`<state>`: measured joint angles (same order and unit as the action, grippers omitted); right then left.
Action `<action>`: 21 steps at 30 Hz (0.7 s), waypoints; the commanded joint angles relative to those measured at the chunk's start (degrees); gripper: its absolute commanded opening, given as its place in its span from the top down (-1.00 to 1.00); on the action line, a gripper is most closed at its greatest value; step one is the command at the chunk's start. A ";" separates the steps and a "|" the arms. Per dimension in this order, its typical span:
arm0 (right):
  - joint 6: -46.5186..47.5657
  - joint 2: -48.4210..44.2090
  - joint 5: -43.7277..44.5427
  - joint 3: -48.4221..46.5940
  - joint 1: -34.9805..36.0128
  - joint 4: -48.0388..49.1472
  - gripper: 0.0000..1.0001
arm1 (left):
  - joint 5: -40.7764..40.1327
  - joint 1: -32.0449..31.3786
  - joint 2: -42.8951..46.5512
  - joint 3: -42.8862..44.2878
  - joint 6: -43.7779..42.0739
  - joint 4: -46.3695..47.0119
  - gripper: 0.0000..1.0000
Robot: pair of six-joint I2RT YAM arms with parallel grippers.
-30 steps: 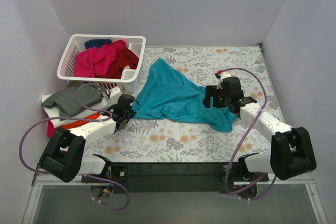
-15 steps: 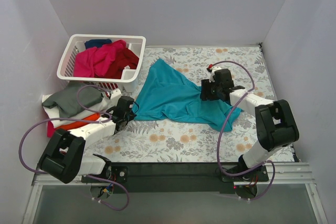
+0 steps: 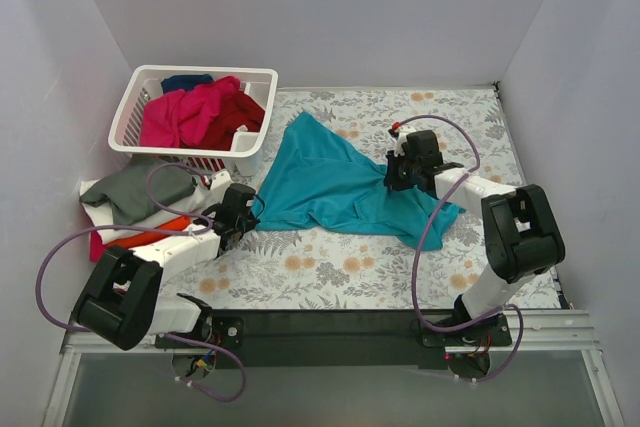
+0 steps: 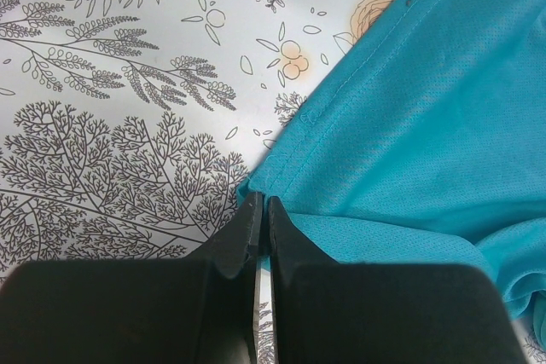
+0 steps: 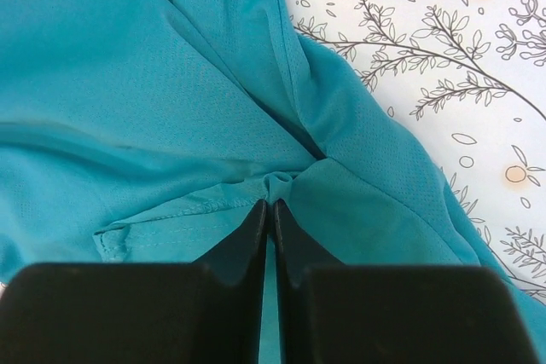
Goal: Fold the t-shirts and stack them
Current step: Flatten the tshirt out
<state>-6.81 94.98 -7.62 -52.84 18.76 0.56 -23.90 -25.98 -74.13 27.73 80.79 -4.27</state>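
Observation:
A teal t-shirt lies crumpled across the middle of the floral table. My left gripper is shut on the shirt's left corner hem, low on the table. My right gripper is shut on a pinched fold of the teal t-shirt near its right side. Magenta, dark red and navy t-shirts fill the white basket. A grey t-shirt tops a small pile with white and orange ones at the left edge.
The white lattice basket stands at the back left. White walls close in the table on three sides. The floral table surface shows in front of the teal shirt and behind it at the back right.
My right arm swung in toward the shirt's right side and its jaws went from open to shut on a fold of teal cloth. The left gripper stayed put, holding its corner.

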 commanded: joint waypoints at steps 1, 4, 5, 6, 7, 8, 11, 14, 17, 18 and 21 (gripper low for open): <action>0.22 -3.83 0.58 -0.25 0.04 0.50 0.97 | -0.27 0.31 1.71 0.66 -0.46 -0.03 1.00; 0.30 -7.78 3.29 1.50 0.04 -0.47 0.97 | -0.36 0.57 1.97 1.01 -0.64 -0.30 1.00; 0.30 -9.01 4.18 2.03 0.04 -1.86 0.97 | -0.53 0.66 2.14 1.10 -0.81 -0.47 1.00; 0.48 -11.98 4.97 2.47 0.04 -2.57 0.97 | -0.62 0.75 2.41 1.54 -0.90 -0.91 1.00; 0.57 -13.75 6.55 3.43 0.04 -2.75 0.97 | -0.79 1.01 3.28 1.89 -1.08 -1.26 1.00; 0.57 -15.51 7.26 3.79 0.04 -3.02 0.97 | -0.88 1.10 3.81 2.24 -1.25 -1.44 1.00; 1.09 -23.07 9.99 4.24 0.04 -4.07 0.97 | -0.53 1.37 6.88 4.35 -1.87 -2.75 1.00; 1.53 -30.10 11.48 2.84 -0.04 -6.09 0.97 | 1.31 1.46 11.36 6.81 -2.48 -3.63 1.00; 2.67 -35.90 12.36 0.20 0.04 -9.68 0.97 | 3.15 1.45 15.75 10.40 -3.88 -5.13 1.00; 3.20 -38.27 12.45 -1.90 0.04 -10.57 0.97 | 3.68 1.46 16.64 11.55 -4.32 -6.52 1.00; 4.17 -42.58 12.10 -6.46 0.04 -13.56 0.97 | 7.28 1.37 20.50 16.73 -6.78 -8.73 1.00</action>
<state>-4.75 56.36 3.16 -53.12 18.76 -10.09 -19.99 -24.86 -57.84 39.24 77.12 -10.28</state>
